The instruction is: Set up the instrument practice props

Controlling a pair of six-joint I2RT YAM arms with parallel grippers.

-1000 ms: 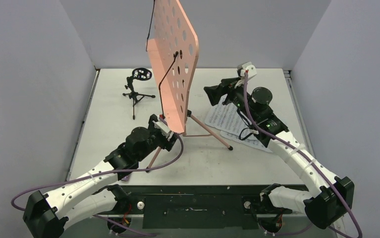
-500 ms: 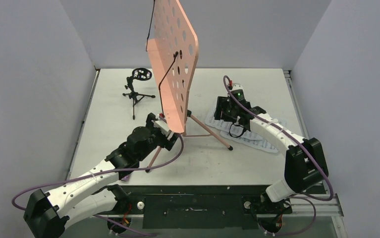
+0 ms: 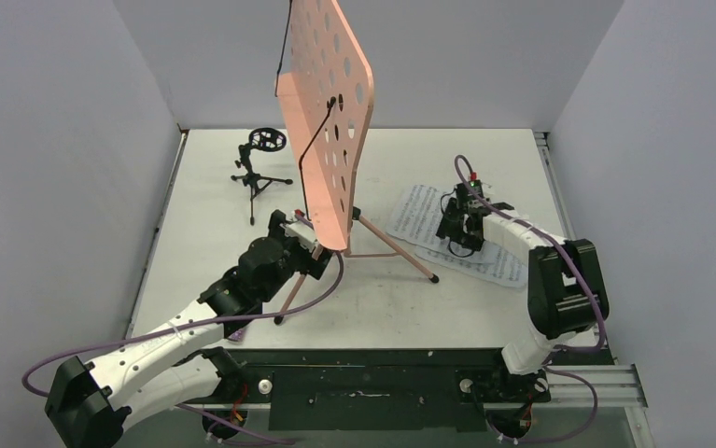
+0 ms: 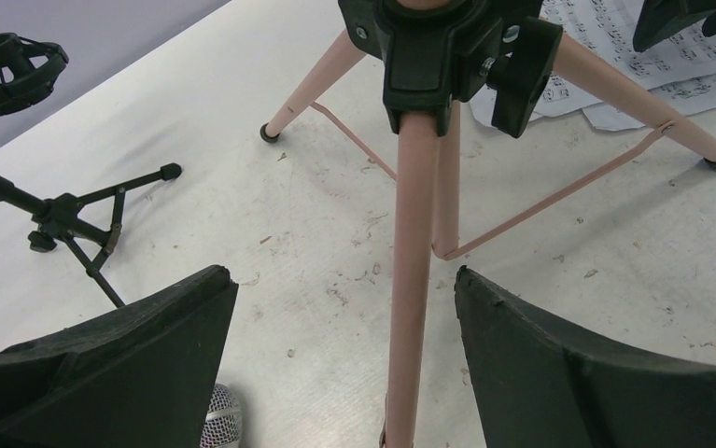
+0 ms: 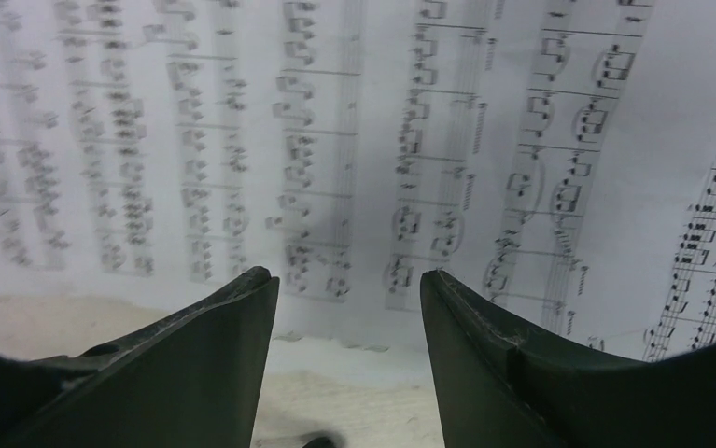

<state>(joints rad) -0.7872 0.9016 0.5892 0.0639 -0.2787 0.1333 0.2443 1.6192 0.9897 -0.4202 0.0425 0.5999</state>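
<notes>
Table centre: pink stand, upright on its tripod.
Left gripper: spread wide, flanking stand, no contact.
Right gripper: parted, just over pages, right of stand.
Mic stand: far left, upright.
Mic: mesh head beside left gripper.

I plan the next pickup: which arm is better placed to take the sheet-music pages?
Right. The right hand, open, hangs close over the sheet-music pages; the left hand straddles the pole of the pink music stand.
</notes>
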